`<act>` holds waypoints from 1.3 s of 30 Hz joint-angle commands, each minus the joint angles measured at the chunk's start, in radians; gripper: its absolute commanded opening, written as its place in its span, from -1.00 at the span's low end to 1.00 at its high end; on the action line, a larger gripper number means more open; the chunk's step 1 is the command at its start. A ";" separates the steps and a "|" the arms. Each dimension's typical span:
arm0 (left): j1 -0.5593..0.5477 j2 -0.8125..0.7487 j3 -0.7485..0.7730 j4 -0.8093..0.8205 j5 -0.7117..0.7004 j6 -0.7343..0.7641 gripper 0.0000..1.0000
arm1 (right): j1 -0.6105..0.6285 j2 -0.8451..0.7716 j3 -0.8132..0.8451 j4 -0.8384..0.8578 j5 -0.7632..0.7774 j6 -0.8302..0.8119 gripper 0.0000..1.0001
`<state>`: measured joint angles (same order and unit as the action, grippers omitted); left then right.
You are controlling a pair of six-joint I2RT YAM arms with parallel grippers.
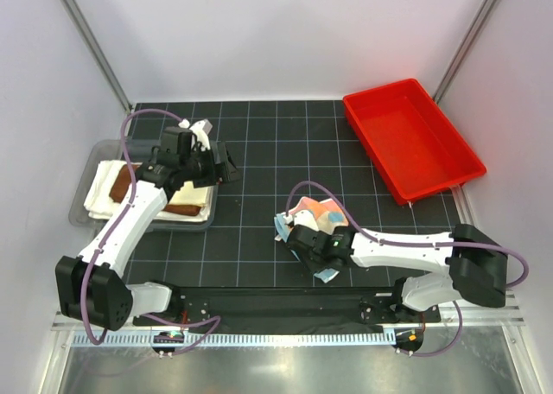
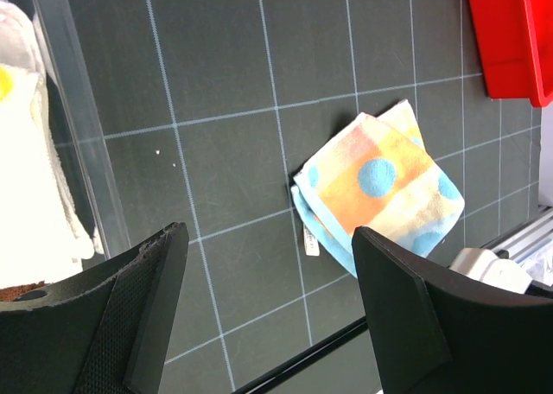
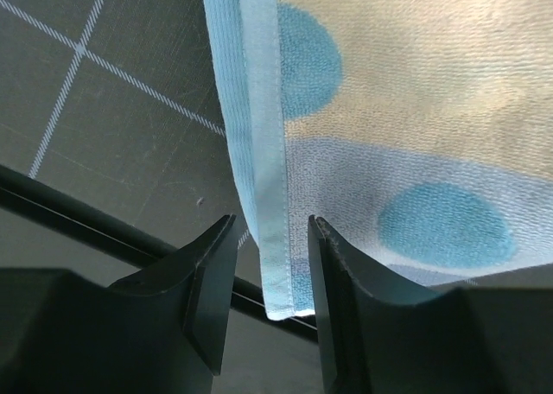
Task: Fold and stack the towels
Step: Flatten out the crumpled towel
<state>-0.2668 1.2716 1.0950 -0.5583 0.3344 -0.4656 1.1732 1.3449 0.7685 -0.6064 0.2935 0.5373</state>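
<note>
Right gripper [image 3: 268,277]: the jaws are drawn narrow. No cloth is actually pinched.
Pastel towel [image 1: 315,215]: it is laid on the black gridded mat [image 1: 259,143], near the middle of the table's near edge and directly under the right gripper.
Towel against right gripper: the pale blue hem [image 3: 275,195] is seen passing between the two fingertips. The spotted body of the cloth spreads away past the right-hand finger.
Left gripper [image 2: 268,320]: the jaws are spread wide, with nothing between them. It is held above the mat just beside the clear tray [image 2: 73,135], well apart from the pastel towel.
Other towels: a cream towel [image 2: 34,178] and a brown towel [image 1: 123,183] are lying in the clear tray.
Labels and writing: a small white tag [image 2: 311,244] is seen at the pastel towel's blue edge. Its print is too small to be read.
Towel's lie: it is folded into a rough rectangle. From above, its long axis runs far to near, with the near end leaning right. The hem is lined up with the right gripper's fingers.
Red bin [image 1: 415,143]: it is set at the far right of the mat.
</note>
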 commanded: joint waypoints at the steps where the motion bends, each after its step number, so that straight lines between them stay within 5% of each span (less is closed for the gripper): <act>1: 0.001 -0.023 -0.007 -0.002 0.032 0.019 0.62 | 0.025 0.022 0.003 0.031 0.030 0.013 -0.09; 7: 0.000 -0.014 0.006 -0.011 0.031 0.030 0.62 | 0.063 0.098 0.003 -0.010 0.143 0.068 -0.11; 12: 0.001 -0.018 0.017 -0.026 0.023 0.051 0.62 | 0.079 0.053 0.026 -0.048 0.203 0.105 -0.66; 17: 0.001 -0.003 0.028 -0.026 0.025 0.082 0.63 | 0.077 -0.023 0.074 -0.093 0.182 0.090 -0.50; 20: 0.001 0.015 0.039 -0.035 0.041 0.084 0.63 | 0.079 -0.021 0.075 -0.099 0.179 0.089 -0.93; 23: 0.000 0.026 0.037 -0.034 0.061 0.087 0.63 | 0.079 -0.024 0.071 -0.093 0.185 0.099 -0.98; 26: 0.001 0.029 0.040 -0.035 0.065 0.097 0.63 | 0.078 -0.033 0.061 -0.079 0.182 0.102 -0.97; 32: 0.001 0.037 0.049 -0.035 0.068 0.097 0.63 | 0.079 -0.001 0.008 -0.026 0.108 0.066 -0.46; 39: 0.000 0.044 0.052 -0.038 0.071 0.105 0.63 | 0.079 0.046 -0.014 -0.053 0.114 0.104 -0.36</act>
<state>-0.2668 1.3132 1.1080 -0.5964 0.3767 -0.3820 1.2465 1.3899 0.7555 -0.6609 0.3939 0.6086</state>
